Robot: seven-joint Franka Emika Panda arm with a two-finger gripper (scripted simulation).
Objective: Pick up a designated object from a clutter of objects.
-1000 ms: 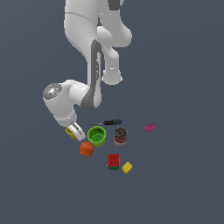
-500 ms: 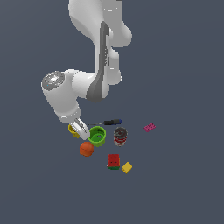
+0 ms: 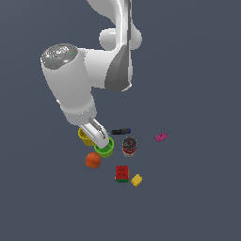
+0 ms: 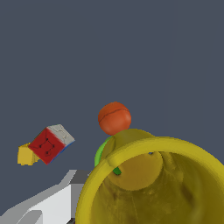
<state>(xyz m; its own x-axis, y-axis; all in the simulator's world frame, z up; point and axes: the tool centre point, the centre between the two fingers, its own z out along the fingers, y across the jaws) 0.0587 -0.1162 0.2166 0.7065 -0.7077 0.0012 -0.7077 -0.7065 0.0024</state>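
Note:
The small yellow cup [image 3: 84, 137] sits at the tip of my gripper [image 3: 94, 137], on the exterior view's left of the clutter. The fingers [image 3: 98, 133] are closed on its rim. In the wrist view the yellow cup [image 4: 153, 188] fills the near field, tilted with its hollow facing the camera, and one grey finger [image 4: 48, 203] lies against its outer wall. The cup seems held a little off the floor. The larger green cup [image 3: 105, 148] stands just beside and partly behind the fingers; in the wrist view only a sliver of the green cup [image 4: 101, 154] shows.
An orange ball [image 3: 93, 160] lies by the green cup. A red-labelled can [image 3: 130, 147], a blue-handled screwdriver [image 3: 121, 131], a red-green cube [image 3: 122, 173], a yellow block [image 3: 137, 180] and a magenta brick [image 3: 161, 137] spread toward the exterior view's right.
The arm has risen and looms larger in the exterior view. The yellow cup has shifted slightly up with the fingers. The other objects have not moved.

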